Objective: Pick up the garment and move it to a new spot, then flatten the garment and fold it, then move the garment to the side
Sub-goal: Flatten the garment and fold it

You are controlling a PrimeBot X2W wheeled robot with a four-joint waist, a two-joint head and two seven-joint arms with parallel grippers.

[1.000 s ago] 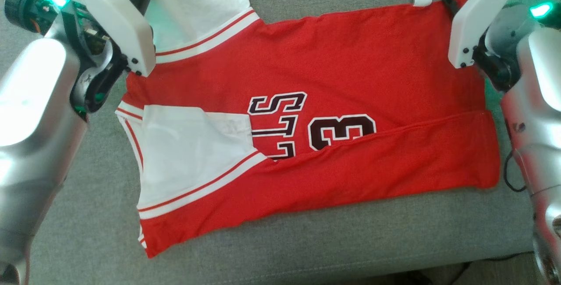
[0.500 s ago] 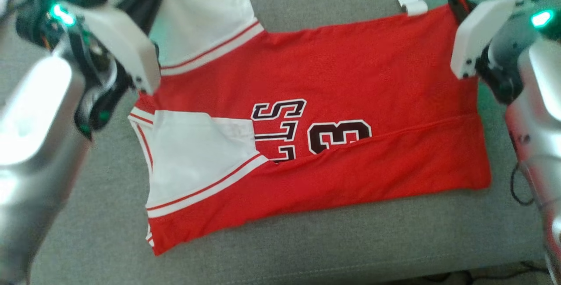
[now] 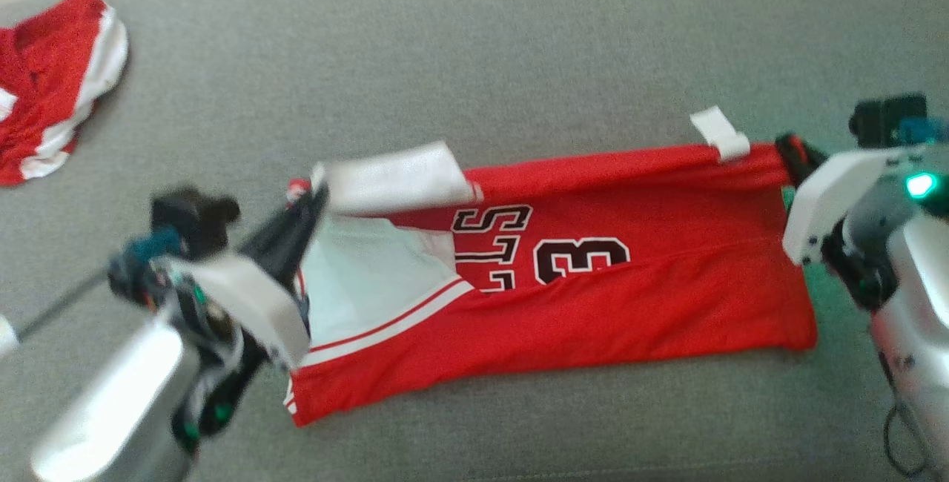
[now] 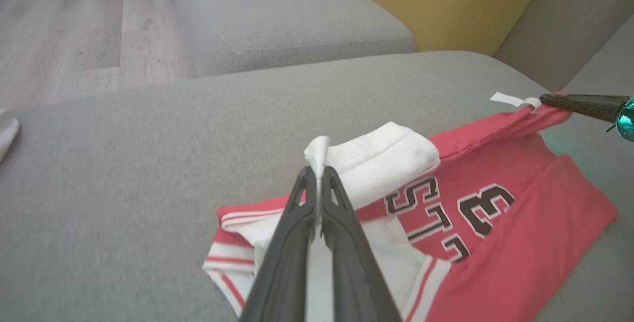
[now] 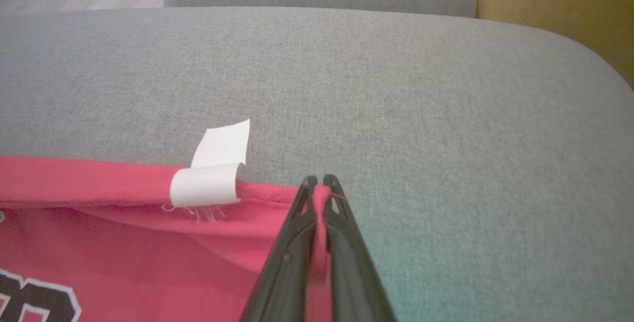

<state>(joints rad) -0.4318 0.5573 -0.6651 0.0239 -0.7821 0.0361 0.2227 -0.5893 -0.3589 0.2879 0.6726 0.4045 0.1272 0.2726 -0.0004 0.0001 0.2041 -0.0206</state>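
Observation:
The garment (image 3: 593,296) is a red jersey with white sleeves and dark lettering, lying partly folded on the grey cushion (image 3: 482,59). My left gripper (image 3: 308,196) is shut on its white sleeve edge, lifted and curled over the jersey. In the left wrist view the left gripper (image 4: 317,171) pinches the white hem above the garment (image 4: 520,242). My right gripper (image 3: 787,147) is shut on the red far corner beside a white label (image 3: 719,133). The right wrist view shows the right gripper (image 5: 319,183) with red cloth of the garment (image 5: 124,233) between its tips.
A second red and white garment (image 3: 44,89) lies bunched at the cushion's far left. Another grey cushion (image 4: 277,20) and wooden floor (image 4: 59,29) lie beyond. A yellow cushion (image 4: 436,0) stands at the back right.
The head camera has shifted, and the scene now sits lower in the picture. My left gripper has carried the white sleeve toward the near side, folding it over the jersey. The right gripper closed on the red corner.

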